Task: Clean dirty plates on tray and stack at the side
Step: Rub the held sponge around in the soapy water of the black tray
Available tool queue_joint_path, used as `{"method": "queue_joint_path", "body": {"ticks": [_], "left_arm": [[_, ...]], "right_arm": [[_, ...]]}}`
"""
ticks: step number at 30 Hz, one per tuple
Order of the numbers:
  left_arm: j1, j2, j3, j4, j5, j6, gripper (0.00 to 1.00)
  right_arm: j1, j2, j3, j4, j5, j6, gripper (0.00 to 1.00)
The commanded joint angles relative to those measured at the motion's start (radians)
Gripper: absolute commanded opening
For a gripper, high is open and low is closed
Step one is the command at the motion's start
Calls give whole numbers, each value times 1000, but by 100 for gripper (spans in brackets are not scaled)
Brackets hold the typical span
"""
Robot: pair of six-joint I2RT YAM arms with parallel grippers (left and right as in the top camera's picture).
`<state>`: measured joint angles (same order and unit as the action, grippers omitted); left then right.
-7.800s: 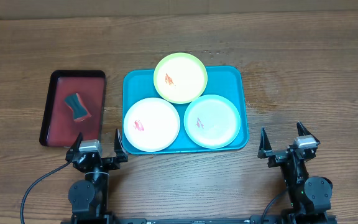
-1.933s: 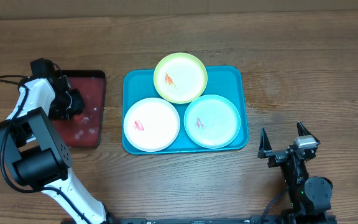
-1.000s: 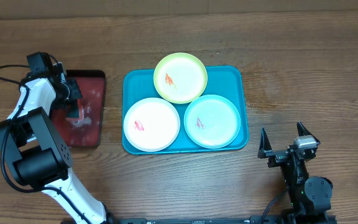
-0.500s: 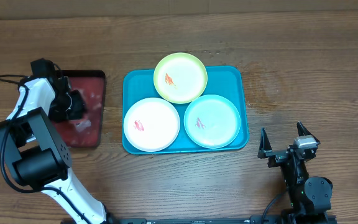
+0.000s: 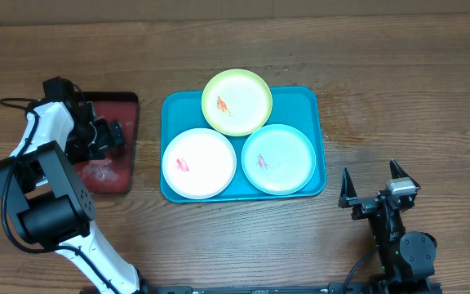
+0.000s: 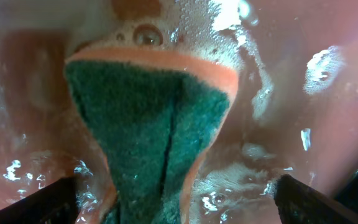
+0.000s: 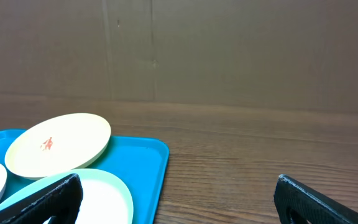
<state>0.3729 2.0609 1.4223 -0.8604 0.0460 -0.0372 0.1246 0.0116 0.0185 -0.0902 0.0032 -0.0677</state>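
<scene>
3 plates lie in the teal tray (image 5: 307, 100). The white plate (image 5: 199, 163) is at its near left, the mint plate (image 5: 278, 158) at its near right, and the yellow-green plate (image 5: 237, 101) at the back, lapping over the far rim. Each shows a small red or orange smear, so by my reading none is clean and none is stacked at the side.

Left of the teal tray, across a narrow strip of counter (image 5: 398, 82), sits the dark red tray (image 5: 126, 110). It holds foamy water and a sponge (image 6: 148, 137), green scouring face up with an orange edge.

The left end effector (image 5: 111, 137) hangs over that tray with its fingers spread wide. In the left wrist view they show only at the bottom corners, well clear of the sponge. The sponge lies between them, pinched by nothing. Its long axis runs crosswise to the line the fingers would close along, so closing them would take it across its narrow width.

From there the plates lie to the right. The white plate is the closest, and the left arm is the nearer arm to it.

The right end effector (image 5: 371, 181) is parked near the counter's front edge, beyond the teal tray's near right corner. It is spread and holds nothing. The mint plate is the one nearest to it.
</scene>
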Motion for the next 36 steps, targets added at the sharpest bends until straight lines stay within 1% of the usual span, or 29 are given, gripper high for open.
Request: {"method": "queue_joint_path", "body": {"ticks": [1,5,6,7,8,9,10,14,15,17,23,24,26,28,29,30,31,32,36], "left_arm": [[6,12,-1,51,-3,-3,100],[6,12,-1,141,-3,-3,99],[6,12,-1,158,-3,-2,89],[6,12,-1,169,-3,-2,71],[6,12,-1,181,-4,3,47],[6,12,-1,187,-4,5,16],[6,12,-1,192,-4,5,4],[6,12,-1,178,-4,5,5],[6,12,-1,159,-4,5,33],[6,12,-1,130,-4,5,100],[6,12,-1,13,-4,5,100],[6,12,-1,-4,-4,5,99],[6,12,-1,-36,-4,5,81],[6,12,-1,-58,-4,5,60],[6,12,-1,-63,-4,5,48],[6,12,-1,-67,-4,5,24],[6,12,-1,-67,-4,5,9],[6,12,-1,-67,-4,4,4],[6,12,-1,-71,-4,5,4]], "right_arm": [[-2,-9,-10,6,-4,-5,100],[-2,-9,-10,6,-4,-5,100],[-2,-9,-10,6,-4,-5,100],[-2,-9,-10,6,-4,-5,100],[-2,-9,-10,6,-4,-5,100],[-2,-9,-10,6,-4,-5,100],[-2,-9,-10,6,-4,-5,100],[-2,-9,-10,6,-4,-5,100],[-2,-9,-10,6,-4,-5,100],[-2,-9,-10,6,-4,-5,100],[-2,-9,-10,6,-4,-5,100],[-2,-9,-10,6,-4,-5,100],[-2,-9,-10,6,-4,-5,100],[-2,-9,-10,6,-4,-5,100],[-2,-9,-10,6,-4,-5,100],[-2,-9,-10,6,-4,-5,100],[-2,-9,-10,6,-4,-5,100],[-2,-9,-10,6,-4,-5,100],[-2,-9,-10,6,-4,-5,100]]}}
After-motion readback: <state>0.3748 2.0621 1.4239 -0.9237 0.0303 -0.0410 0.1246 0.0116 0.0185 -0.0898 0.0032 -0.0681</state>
